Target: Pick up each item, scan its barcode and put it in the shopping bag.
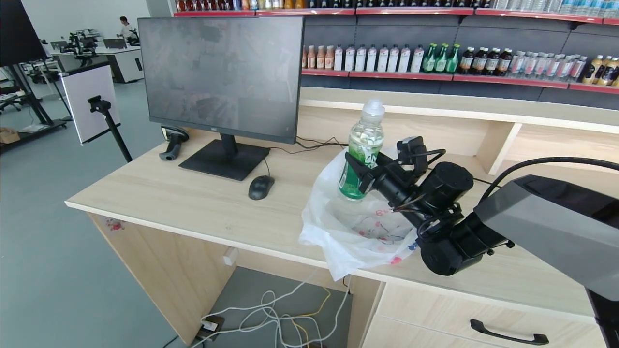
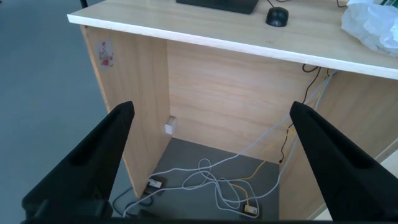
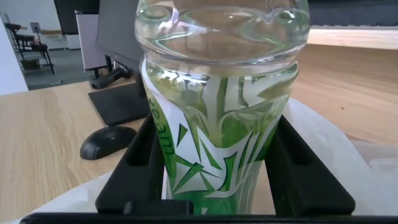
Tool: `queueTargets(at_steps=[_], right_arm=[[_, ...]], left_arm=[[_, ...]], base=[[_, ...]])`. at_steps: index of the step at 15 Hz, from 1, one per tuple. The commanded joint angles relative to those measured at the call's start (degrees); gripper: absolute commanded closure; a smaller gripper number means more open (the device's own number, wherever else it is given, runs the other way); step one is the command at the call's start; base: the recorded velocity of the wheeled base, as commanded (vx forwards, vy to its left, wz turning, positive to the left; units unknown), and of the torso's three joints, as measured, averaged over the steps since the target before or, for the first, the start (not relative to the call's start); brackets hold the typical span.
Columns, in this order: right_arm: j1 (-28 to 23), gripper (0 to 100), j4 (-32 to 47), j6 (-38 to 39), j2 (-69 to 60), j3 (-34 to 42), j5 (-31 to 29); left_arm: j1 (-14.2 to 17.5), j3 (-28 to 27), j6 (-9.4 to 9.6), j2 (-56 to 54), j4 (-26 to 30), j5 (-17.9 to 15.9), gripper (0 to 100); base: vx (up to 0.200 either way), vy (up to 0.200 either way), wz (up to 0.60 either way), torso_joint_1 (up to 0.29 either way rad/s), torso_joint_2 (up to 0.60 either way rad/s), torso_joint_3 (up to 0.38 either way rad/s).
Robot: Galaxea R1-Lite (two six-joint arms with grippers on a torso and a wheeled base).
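1. The right end effector [image 1: 361, 175] sits nearest, at the tip of the black arm. Its two fingers are closed on the lower body of a clear plastic bottle with a green-and-white label [image 1: 363, 152]. The bottle is held upright with its white cap on top.
2. The bottle's base hangs just above the open mouth of the thin white plastic shopping bag [image 1: 348, 232]. The bag lies slumped near the front edge of the pale wooden desk [image 1: 193, 203].
3. Judging by this, the step in hand is the drop into the bag. Whether the barcode has been read cannot be told from here.
4. The next move calls for a straight descent into the opening and then parting the fingers. The limp rim could fold under the bottle.
5. Farther off on the desk are a black computer mouse [image 1: 261, 187], a dark flat monitor [image 1: 222, 72] and a black handheld barcode scanner [image 1: 171, 142].
6. The left end effector [image 2: 211, 155] is spread wide and holds nothing. It is low in front of the desk, facing the cables [image 2: 217, 186] on the floor.
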Motion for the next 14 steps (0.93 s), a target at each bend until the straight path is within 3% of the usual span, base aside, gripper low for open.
queueTargets(at_steps=[1, 14], right_arm=[[-0.26, 100, -0.09, -0.20, 0.15, 0.08, -0.01], [-1.66, 100, -0.09, -1.78, 2.35, 0.43, 0.25]], left_arm=[[0.05, 0.00, -0.01, -0.02, -0.02, -0.02, 0], [0.05, 0.00, 0.08, -0.02, -0.02, -0.02, 0]], base=[[0.000, 0.000, 0.00, 0.000, 0.00, 0.000], [0.000, 0.000, 0.00, 0.000, 0.00, 0.000]])
